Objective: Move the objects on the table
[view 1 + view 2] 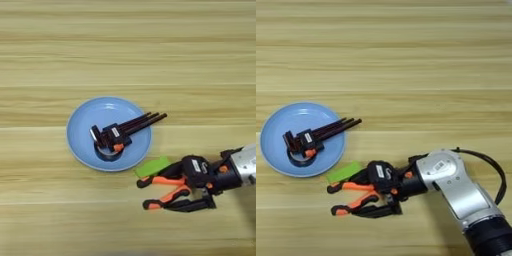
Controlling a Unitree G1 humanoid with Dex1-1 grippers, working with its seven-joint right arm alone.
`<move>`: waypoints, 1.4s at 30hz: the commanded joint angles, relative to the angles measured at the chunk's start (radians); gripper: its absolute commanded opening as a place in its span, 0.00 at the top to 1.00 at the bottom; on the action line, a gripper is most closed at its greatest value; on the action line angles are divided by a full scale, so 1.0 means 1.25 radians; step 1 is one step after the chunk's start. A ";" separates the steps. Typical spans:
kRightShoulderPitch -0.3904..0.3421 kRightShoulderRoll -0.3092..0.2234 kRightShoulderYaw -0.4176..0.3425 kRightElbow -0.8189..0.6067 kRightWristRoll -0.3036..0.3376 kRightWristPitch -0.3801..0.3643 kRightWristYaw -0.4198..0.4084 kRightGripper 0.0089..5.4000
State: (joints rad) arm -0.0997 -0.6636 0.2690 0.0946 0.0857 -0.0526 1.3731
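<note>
Tape ring lies in blue plate, left of centre, under dark tool with long rods whose tips overhang the far right rim. Pliers near right of plate, just off it. Claw looks clamped on pliers' handles, grey tips hidden, orange handles splayed leftward toward plate. Green flat piece sits on surface between plate and handles. Handle grip likely lets handles lead.

My right gripper grips the pliers at six o'clock on the table. At nine o'clock, a blue plate holds the tape ring.
</note>
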 commanded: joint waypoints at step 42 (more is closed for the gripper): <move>-0.228 0.149 -0.150 -0.171 0.118 0.158 -0.284 0.46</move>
State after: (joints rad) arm -0.2990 -0.4803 0.1123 -0.0559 0.2080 0.1481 1.0677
